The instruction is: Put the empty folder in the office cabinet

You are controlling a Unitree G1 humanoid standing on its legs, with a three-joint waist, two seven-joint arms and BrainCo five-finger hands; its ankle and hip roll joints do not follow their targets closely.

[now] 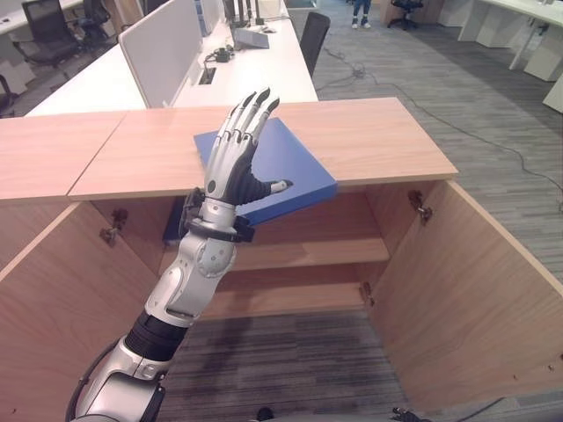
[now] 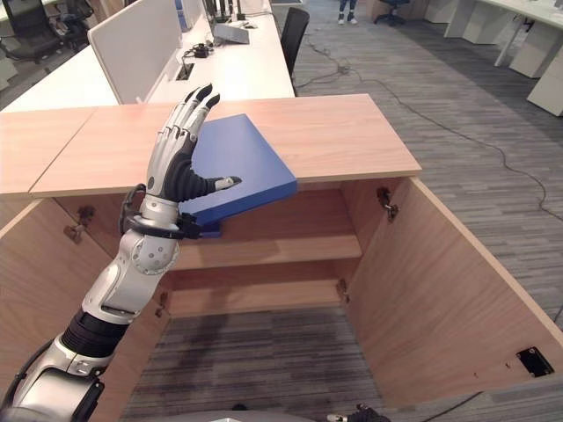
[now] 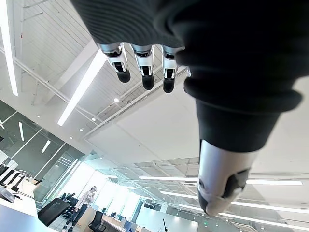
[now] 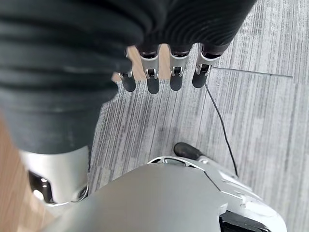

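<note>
Folder (image 1: pixel 290 167): blue, flat, lying on the wooden top of the cabinet with one corner poking out past the front edge, over the open compartment. Not on any shelf, so it's outside the cabinet.
Cabinet (image 1: pixel 378 141): biggest thing here, low wooden unit, both doors swung wide open toward the camera. The right door (image 1: pixel 475 290) takes up a big chunk of the head views, the left door (image 1: pixel 53 308) comes in at the other side.
Shelf (image 1: pixel 308 253): one wooden shelf across the inside, with a lower space under it. Something dark blue (image 1: pixel 173 221) stands at the left end of the inside, partly hidden behind the arm, can't tell what it is.
Floor (image 1: pixel 290 360): grey striped carpet in front of the cabinet and off to the right.
Worktop (image 1: pixel 255 79): white office desk behind the cabinet, with a grey divider panel (image 1: pixel 163 44) and a black chair (image 1: pixel 312 40) beside it.
Left hand (image 1: pixel 236 163): raised in front of the folder's left part, fingers (image 1: pixel 255 105) straight, close together and pointing up, thumb sticking out sideways toward the folder. Nothing is held; whether it touches the folder I can't tell.
Right hand (image 4: pixel 159 72): hanging down over the carpet in its own wrist view, fingers relaxed and straight-ish, holding nothing.
</note>
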